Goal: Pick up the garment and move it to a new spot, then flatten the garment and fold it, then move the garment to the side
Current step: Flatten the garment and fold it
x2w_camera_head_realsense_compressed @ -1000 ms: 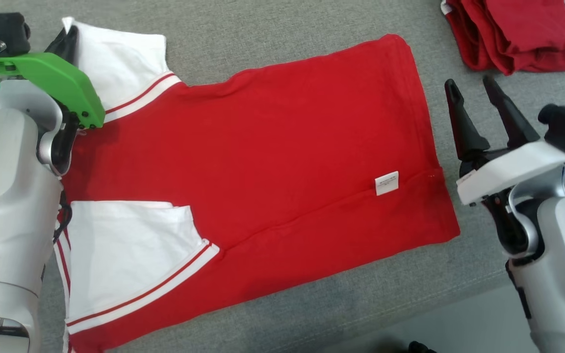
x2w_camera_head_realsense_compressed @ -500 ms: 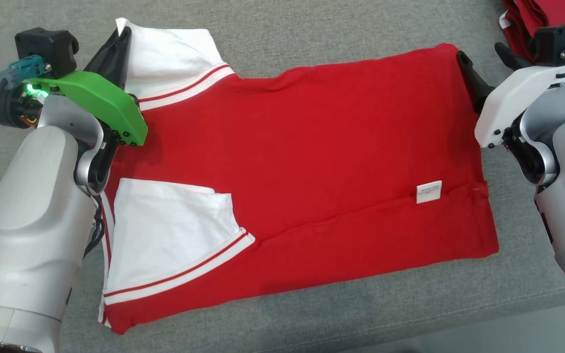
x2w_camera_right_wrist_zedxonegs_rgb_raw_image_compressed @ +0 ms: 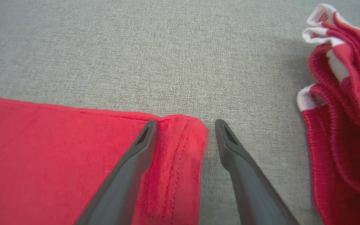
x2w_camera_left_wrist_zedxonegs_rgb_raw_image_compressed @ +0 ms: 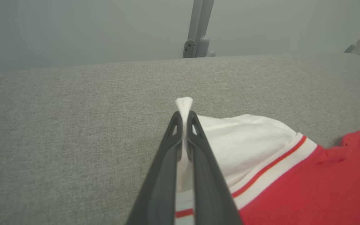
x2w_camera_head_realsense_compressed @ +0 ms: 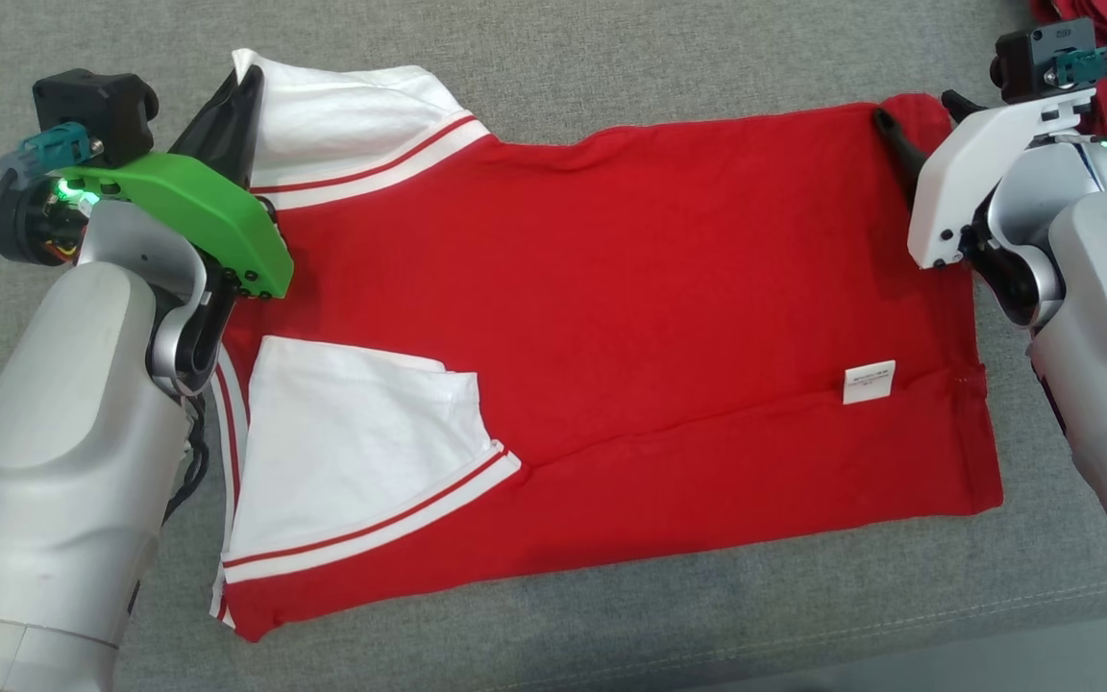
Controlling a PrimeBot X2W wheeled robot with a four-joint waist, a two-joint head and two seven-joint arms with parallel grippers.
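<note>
One grey woven-fabric bench (x2w_camera_head_realsense_compressed: 611, 58) carries the red cotton short-sleeved shirt (x2w_camera_head_realsense_compressed: 659, 288), which is spread flat with its collar end at the left and its hem at the right. Its near side appears to be folded over already. A heap of folded red clothes (x2w_camera_right_wrist_zedxonegs_rgb_raw_image_compressed: 339, 109) lies near the hem end, apart from the shirt.

The head view has been shifted over the last second, so the shirt's slide across it is not read as motion. Measured against the shirt, though, the right tool (x2w_camera_right_wrist_zedxonegs_rgb_raw_image_compressed: 186, 123) has been carried from beside the hem, well clear of the cloth, up to the far hem corner (x2w_camera_right_wrist_zedxonegs_rgb_raw_image_compressed: 195, 125). That corner now lies between its spread fingers, one over red cloth, the other over bare bench; nothing is gripped.

The left tool (x2w_camera_left_wrist_zedxonegs_rgb_raw_image_compressed: 183, 115) is pressed together on the far white sleeve (x2w_camera_left_wrist_zedxonegs_rgb_raw_image_compressed: 245, 137), whose pinched edge pokes past the fingertips. With both far corners reached, a closing of the right tool is judged the last need before the far edge can be folded.
</note>
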